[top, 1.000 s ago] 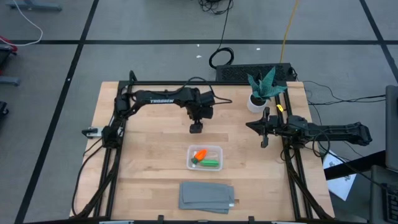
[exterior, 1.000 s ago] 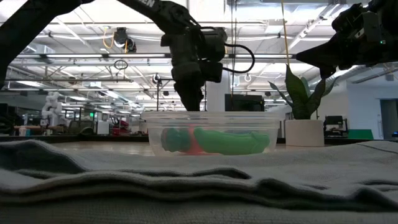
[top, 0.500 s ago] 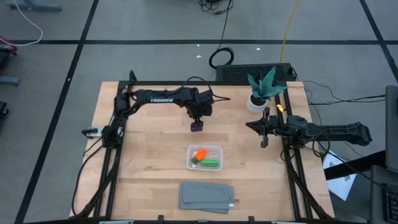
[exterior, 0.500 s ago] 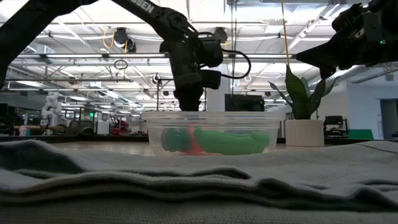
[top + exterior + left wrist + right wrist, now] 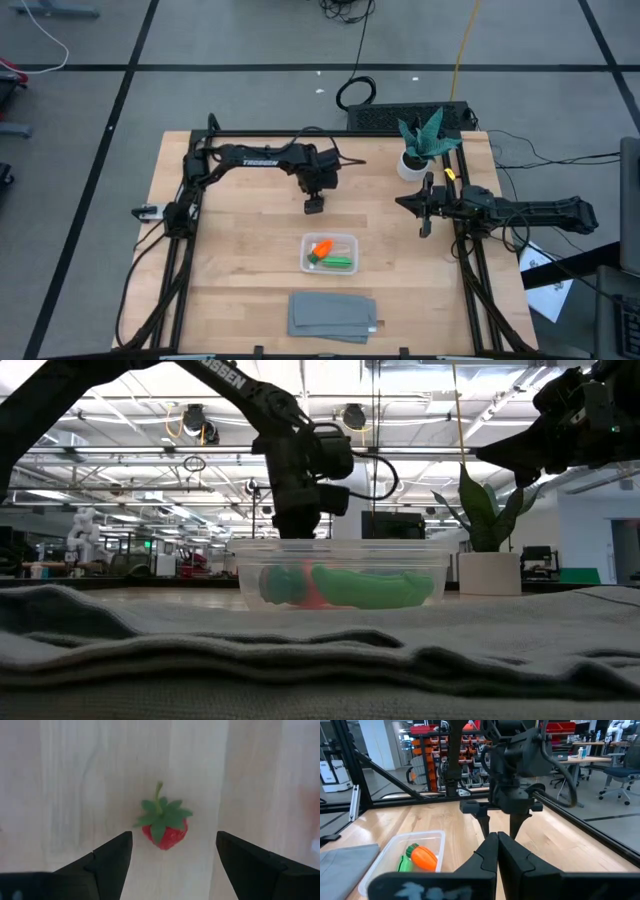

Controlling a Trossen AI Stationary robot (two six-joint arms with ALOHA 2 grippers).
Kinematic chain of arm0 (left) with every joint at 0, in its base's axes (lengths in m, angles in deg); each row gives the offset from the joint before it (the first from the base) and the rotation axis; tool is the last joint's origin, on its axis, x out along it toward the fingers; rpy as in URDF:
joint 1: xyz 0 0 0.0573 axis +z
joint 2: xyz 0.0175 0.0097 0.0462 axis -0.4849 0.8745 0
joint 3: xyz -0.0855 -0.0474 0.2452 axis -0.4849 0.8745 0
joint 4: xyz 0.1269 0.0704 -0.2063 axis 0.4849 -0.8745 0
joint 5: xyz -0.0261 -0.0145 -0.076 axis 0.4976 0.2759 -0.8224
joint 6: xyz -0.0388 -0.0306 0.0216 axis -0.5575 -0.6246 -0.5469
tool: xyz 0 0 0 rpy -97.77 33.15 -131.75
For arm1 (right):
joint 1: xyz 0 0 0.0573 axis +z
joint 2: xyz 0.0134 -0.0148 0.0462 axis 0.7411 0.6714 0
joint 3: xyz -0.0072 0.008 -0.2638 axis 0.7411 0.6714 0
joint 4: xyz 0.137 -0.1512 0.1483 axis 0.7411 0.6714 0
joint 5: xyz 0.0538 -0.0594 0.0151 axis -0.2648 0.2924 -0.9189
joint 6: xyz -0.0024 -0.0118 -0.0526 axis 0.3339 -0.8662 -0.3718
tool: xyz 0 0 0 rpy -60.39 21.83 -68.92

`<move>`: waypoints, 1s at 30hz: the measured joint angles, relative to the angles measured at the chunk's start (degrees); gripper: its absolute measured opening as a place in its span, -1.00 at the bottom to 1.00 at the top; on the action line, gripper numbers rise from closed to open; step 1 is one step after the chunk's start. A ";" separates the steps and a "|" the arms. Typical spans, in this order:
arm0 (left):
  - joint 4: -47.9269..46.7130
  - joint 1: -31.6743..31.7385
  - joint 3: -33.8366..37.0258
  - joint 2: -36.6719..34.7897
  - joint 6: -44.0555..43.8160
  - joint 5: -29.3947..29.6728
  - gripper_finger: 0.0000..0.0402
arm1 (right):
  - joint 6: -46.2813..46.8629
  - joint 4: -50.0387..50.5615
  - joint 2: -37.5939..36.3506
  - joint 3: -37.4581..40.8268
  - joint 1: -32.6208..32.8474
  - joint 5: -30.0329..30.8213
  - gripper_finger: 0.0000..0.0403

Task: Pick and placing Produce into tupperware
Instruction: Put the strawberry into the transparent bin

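Strawberry point(image 5: 163, 826) lies on bare table point(image 5: 240, 240) straight below the left gripper point(image 5: 172, 851), centred between its open jaws, stem pointing away, while the closed right gripper point(image 5: 425, 217) waits well apart.

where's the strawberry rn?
The strawberry lies on the bare wooden table, directly below the open left gripper, between its fingers in the left wrist view. It is outside the tupperware, on the far side.
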 joint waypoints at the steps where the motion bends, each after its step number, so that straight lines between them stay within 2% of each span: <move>1: 0.46 0.03 0.63 0.00 0.00 0.02 0.46 | 0.02 0.03 0.00 0.00 0.00 0.00 -1.00; 30: 8.68 -0.59 4.73 0.00 2.15 0.51 0.46 | 0.00 -0.01 0.00 0.00 -0.02 0.02 -1.00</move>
